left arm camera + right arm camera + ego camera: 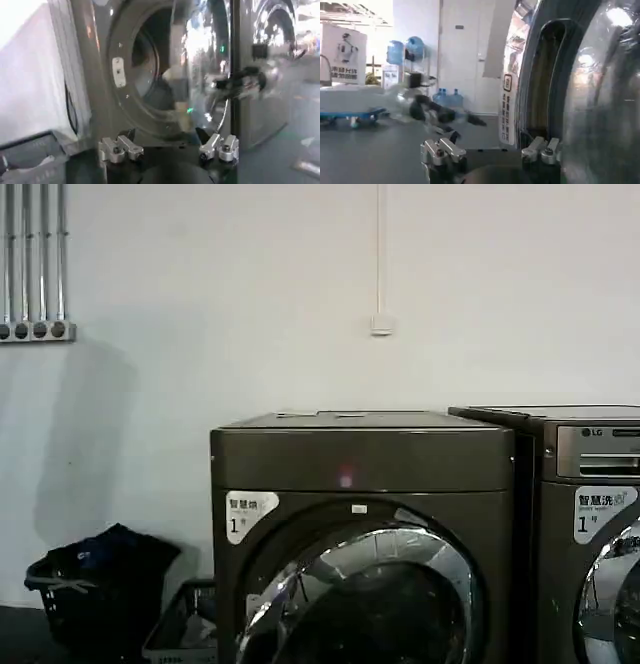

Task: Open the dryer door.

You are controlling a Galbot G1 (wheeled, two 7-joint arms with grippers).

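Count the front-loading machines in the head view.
2. The dryer stands in the middle with its chrome-rimmed dryer door; the LG-marked machine stands beside it toward the robot's right, cut by the frame edge. More may stand beyond that edge.

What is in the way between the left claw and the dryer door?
Nothing that I can see. In the left wrist view the open left claw faces the dryer door with only free space between them. The laundry baskets sit on the floor off to the dryer's side, out of the way.
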